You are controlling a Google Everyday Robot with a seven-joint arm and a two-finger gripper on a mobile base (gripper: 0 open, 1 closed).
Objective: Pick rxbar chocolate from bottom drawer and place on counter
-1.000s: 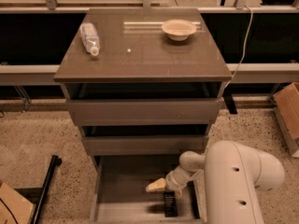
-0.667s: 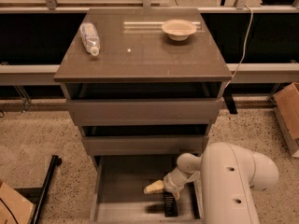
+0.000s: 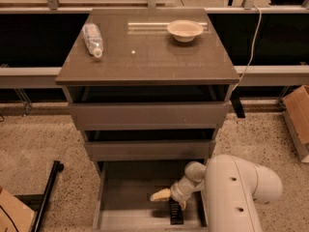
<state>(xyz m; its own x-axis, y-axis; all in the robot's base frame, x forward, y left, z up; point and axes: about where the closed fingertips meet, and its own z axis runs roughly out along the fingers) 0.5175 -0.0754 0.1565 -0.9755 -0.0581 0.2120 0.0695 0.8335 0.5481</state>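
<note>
The bottom drawer (image 3: 123,197) is pulled out, showing its flat grey floor. The rxbar chocolate (image 3: 176,213), a small black bar, lies on that floor near the drawer's front right. My gripper (image 3: 170,201) reaches down into the drawer from the right and sits just above the far end of the bar. Its pale fingers (image 3: 160,195) are spread open, one pointing left and one showing beside the bar. The counter (image 3: 154,62) is the glossy grey-brown top of the cabinet.
A clear plastic bottle (image 3: 92,38) lies at the counter's left and a pale bowl (image 3: 184,30) stands at its back right. The two upper drawers (image 3: 147,115) are slightly open. A cardboard box (image 3: 297,115) stands on the floor at the right, and a black bar (image 3: 46,197) lies at the left.
My arm has shifted slightly left and the gripper has dropped a little lower toward the black bar. The bar has not moved.
</note>
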